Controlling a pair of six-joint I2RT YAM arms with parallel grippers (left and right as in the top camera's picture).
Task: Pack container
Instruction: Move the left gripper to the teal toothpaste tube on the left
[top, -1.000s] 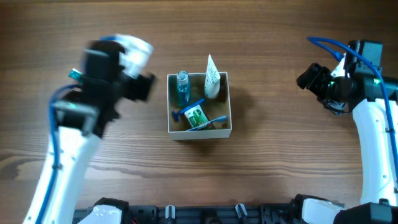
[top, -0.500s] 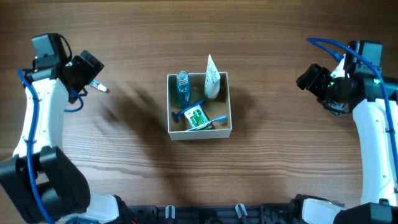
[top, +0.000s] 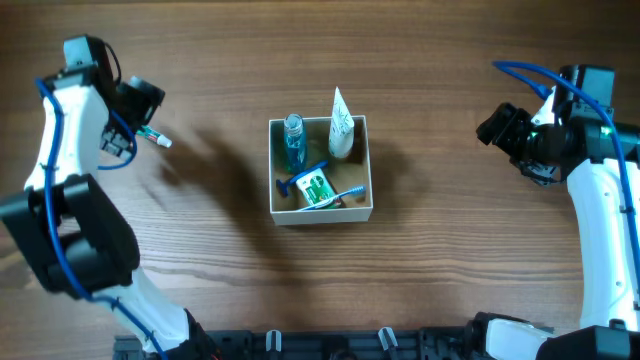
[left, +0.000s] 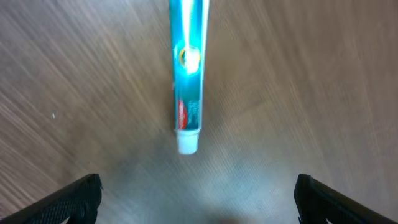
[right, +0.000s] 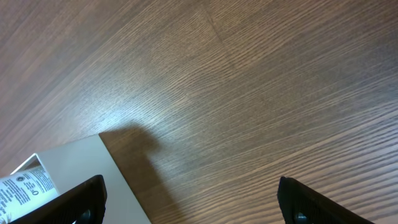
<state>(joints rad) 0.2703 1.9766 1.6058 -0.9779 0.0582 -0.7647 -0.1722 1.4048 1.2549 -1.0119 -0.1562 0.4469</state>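
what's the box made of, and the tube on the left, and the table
Box: looks like cardboard, matte white outside, tan-brown inside.
Tube: probably soft plastic, with a glossy teal print and a white cap.
Table: wood or wood-look laminate, with visible grain and a slight sheen; cannot tell which.

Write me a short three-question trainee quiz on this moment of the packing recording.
1. True or false: the toothpaste tube lies inside the container.
2. Multiple choice: the left gripper is A) open, B) shut on the tube, C) out of view.
3. Fill in: the bottle standing in the container is ___ in colour.
Key: 1 false; 2 A; 3 blue.
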